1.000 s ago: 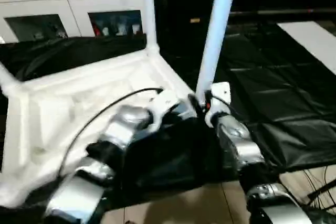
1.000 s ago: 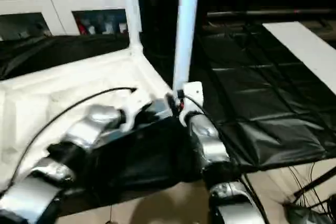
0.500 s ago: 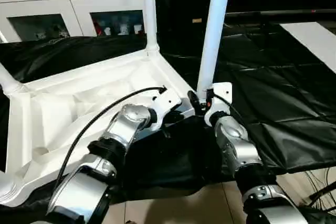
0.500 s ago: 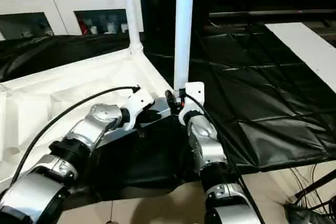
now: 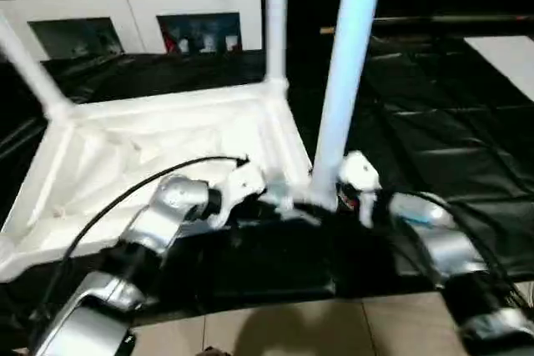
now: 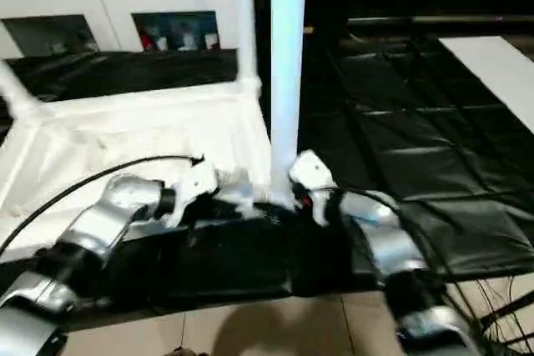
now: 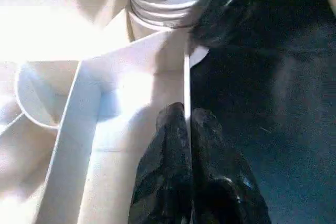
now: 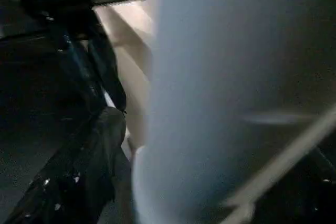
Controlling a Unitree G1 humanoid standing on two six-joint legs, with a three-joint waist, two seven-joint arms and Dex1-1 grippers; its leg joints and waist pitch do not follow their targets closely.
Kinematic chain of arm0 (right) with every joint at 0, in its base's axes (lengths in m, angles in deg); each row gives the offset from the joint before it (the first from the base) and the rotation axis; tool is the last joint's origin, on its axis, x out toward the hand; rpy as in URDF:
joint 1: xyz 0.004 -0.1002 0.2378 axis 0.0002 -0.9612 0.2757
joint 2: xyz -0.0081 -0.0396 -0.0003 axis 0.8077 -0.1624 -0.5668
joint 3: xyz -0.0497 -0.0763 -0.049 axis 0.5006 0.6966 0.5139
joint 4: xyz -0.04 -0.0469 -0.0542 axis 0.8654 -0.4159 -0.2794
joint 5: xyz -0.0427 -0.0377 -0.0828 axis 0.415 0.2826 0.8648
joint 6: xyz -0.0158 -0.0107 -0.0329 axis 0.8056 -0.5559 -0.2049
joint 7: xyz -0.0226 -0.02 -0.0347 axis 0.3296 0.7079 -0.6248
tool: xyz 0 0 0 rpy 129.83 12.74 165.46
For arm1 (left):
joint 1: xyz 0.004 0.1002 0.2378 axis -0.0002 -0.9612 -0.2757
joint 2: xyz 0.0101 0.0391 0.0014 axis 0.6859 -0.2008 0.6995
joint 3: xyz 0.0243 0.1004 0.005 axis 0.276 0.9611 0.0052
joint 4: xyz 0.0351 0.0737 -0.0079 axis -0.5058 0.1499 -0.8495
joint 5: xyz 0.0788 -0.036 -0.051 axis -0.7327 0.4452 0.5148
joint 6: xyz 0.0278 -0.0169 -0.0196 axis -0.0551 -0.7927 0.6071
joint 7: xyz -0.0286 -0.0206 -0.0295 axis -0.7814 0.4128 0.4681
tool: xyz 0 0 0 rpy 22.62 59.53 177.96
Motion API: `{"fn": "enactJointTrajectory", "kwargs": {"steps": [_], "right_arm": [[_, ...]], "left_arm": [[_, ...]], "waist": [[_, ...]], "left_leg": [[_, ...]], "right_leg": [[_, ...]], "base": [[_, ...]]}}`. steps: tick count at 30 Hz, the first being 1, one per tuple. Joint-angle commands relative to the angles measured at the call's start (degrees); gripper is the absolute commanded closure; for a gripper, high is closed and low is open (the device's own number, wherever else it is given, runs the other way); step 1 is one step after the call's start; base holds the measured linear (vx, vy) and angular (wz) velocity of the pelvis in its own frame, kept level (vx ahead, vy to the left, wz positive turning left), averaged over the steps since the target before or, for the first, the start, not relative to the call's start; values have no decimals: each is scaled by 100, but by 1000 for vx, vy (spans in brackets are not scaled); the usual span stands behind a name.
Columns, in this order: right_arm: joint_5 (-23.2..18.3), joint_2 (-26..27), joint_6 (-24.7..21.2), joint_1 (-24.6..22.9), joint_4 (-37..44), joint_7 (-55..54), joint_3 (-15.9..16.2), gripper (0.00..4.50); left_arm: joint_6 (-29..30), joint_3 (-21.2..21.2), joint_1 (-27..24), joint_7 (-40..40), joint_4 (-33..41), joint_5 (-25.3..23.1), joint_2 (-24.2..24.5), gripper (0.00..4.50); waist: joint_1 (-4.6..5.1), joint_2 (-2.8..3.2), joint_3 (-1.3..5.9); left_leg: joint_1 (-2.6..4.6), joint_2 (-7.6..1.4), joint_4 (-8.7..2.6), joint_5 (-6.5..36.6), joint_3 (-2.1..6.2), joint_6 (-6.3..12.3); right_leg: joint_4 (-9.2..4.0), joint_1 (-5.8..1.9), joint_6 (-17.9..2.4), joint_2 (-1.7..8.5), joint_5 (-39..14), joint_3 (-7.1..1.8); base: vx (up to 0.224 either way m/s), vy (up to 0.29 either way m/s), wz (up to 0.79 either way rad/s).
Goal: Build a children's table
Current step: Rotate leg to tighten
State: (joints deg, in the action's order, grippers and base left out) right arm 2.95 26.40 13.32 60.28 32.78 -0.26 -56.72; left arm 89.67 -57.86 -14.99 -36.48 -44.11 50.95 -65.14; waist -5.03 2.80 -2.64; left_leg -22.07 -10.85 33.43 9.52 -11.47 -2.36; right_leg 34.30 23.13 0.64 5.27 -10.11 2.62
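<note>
Left claw (image 7: 188, 124) pinches tabletop (image 5: 158, 135) rim; right claw (image 5: 327, 198) blurred beside leg (image 5: 346, 81), grip unclear

I see upright legs (image 5: 349, 81) at the tabletop's (image 5: 150, 135) corners blocking passage there; its hollow underside between them lies open. Black sheeting (image 5: 434, 122) beyond its edge is bare.
</note>
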Motion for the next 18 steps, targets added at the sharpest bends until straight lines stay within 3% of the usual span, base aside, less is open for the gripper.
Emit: {"fn": "enactJointTrajectory", "kwargs": {"steps": [1, 5, 13, 18], "right_arm": [[-235, -118, -142, 6, 228, 413, 72, 72], [-356, -409, -102, 105, 208, 1077, 162, 72], [-467, -658, -263, 145, 238, 1728, 235, 72], [-454, -601, -320, 193, 105, 1744, 228, 117]], "left_arm": [[154, 227, -186, -498, 277, 211, 21, 450], [307, 307, -328, -915, 703, 313, 251, 450], [348, 271, -277, -816, 685, 272, 289, 450], [368, 273, -271, -789, 694, 273, 311, 450]], "waist": [[-5, -86, 347], [-13, -82, 329], [-43, -113, 346], [-48, -120, 352]], "left_leg": [[110, -262, -404, 1585, 100, 363], [122, -255, -418, 1794, 103, 248], [110, -247, -396, 1583, 102, 277], [109, -246, -385, 1504, 100, 308]], "right_leg": [[-389, -231, -1418, 281, -1290, -181], [-418, -199, -1365, 276, -1610, -185], [-398, -221, -1371, 282, -1438, -190], [-397, -217, -1381, 282, -1420, -183]], "base": [[0, 0, 0], [0, 0, 0], [0, 0, 0], [0, 0, 0]]}}
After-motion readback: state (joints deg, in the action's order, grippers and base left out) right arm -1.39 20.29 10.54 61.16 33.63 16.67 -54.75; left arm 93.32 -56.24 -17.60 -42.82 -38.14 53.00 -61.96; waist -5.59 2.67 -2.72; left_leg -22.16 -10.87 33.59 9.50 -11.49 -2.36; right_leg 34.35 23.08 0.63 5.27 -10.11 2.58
